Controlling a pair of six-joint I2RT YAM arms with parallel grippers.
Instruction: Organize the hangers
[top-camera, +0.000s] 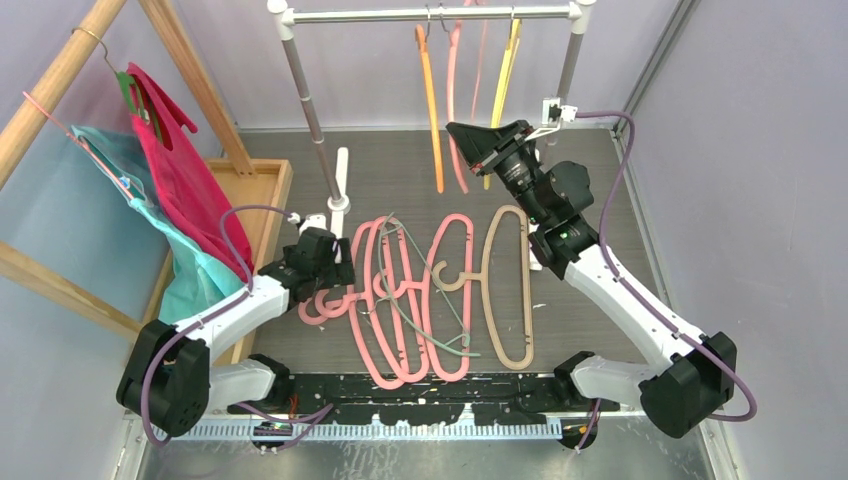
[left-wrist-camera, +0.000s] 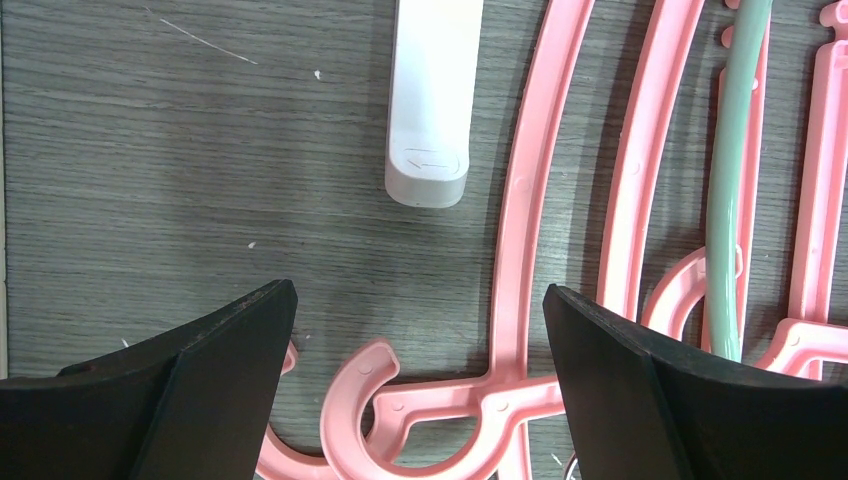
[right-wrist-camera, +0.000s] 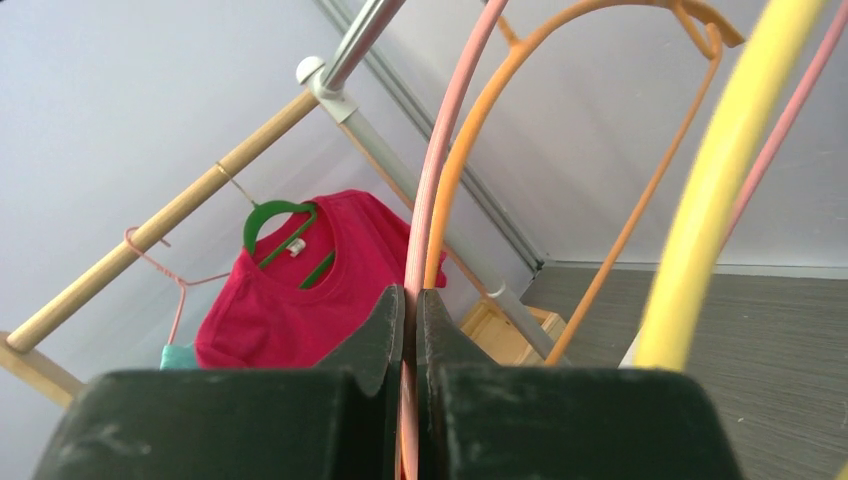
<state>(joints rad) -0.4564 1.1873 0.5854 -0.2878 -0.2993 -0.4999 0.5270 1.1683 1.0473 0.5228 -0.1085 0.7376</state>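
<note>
Several thick pink hangers (top-camera: 380, 330), a grey-green one (top-camera: 455, 347) and a beige one (top-camera: 505, 290) lie side by side on the table. An orange hanger (top-camera: 432, 90), a thin pink hanger (top-camera: 455, 100) and a yellow hanger (top-camera: 505, 80) hang on the metal rail (top-camera: 430, 14). My right gripper (top-camera: 462, 140) is raised and shut on the thin pink hanger (right-wrist-camera: 412, 250); orange (right-wrist-camera: 600, 250) and yellow (right-wrist-camera: 700, 220) hang beside it. My left gripper (left-wrist-camera: 420, 290) is open, low over the hook of a thick pink hanger (left-wrist-camera: 350, 420), with the hook between the jaws.
The rack's white foot (left-wrist-camera: 430, 100) lies just beyond my left gripper. A wooden tray (top-camera: 255, 185) sits at the left. A red cloth (top-camera: 180, 180) and a teal cloth (top-camera: 190, 270) hang from a wooden frame (top-camera: 60, 80) at the far left.
</note>
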